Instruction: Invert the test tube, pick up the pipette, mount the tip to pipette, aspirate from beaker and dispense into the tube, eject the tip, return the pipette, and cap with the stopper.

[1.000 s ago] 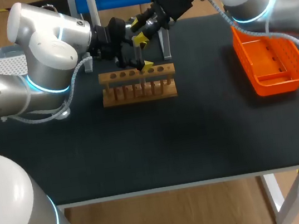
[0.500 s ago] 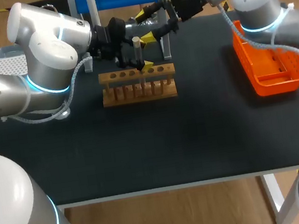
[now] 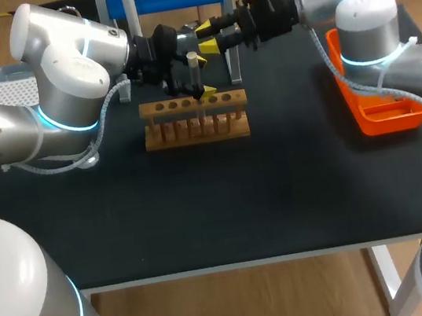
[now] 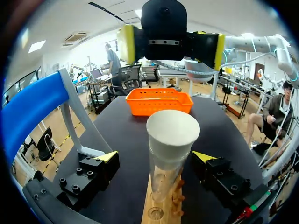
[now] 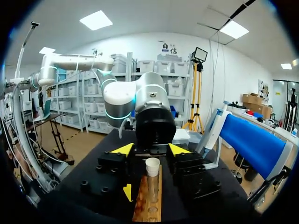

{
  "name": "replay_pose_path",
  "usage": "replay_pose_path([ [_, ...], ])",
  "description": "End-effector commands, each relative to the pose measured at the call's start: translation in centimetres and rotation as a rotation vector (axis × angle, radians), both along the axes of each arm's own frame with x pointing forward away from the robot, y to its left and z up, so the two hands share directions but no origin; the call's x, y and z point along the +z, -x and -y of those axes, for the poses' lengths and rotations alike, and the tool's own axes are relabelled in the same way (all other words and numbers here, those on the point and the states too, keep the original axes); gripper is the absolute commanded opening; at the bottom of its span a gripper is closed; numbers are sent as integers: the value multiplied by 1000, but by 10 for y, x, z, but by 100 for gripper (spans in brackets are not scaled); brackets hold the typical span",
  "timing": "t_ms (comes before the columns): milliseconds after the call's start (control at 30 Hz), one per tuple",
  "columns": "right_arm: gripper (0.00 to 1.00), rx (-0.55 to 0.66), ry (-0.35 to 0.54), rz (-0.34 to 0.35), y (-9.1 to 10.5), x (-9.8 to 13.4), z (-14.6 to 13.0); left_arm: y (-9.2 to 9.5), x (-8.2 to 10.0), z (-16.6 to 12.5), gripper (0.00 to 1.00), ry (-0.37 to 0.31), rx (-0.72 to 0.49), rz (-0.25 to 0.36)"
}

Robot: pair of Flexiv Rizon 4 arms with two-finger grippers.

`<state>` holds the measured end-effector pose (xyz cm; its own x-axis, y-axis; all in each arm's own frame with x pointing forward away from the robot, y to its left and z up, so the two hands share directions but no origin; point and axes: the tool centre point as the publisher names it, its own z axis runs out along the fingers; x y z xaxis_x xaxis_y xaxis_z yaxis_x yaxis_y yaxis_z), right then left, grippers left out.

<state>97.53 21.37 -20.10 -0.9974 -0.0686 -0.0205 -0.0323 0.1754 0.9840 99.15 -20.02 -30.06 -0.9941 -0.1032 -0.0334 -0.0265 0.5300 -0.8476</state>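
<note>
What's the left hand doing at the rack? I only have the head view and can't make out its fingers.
Observer: Left wrist view: the left hand is open, with the test tube upright between its fingers and a visible gap beside it.
Operator: Stopper in?
Observer: Yes. Close up, the white stopper sits in the tube's mouth, its wider top standing above the rim.
Operator: Right hand holding anything?
Observer: No. Right wrist view: the right hand is open and empty, with the tube ahead of it in the wooden rack.
</note>
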Motion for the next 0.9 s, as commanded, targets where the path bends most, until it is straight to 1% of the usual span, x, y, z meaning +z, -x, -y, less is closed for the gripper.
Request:
replay_pose_path([
  [33,0,-5,-40,0,1,-3,-3,-1,0,0,100,0,-3,-1],
  [400,0,-3,-90,-21,3,-4,-9,-1,0,0,100,0,-3,-1],
  [600,0,-2,-102,-37,3,-5,-13,-1,0,0,100,0,-3,-1],
  [900,0,8,-104,-44,4,-7,-20,-1,0,0,100,0,-3,-1],
])
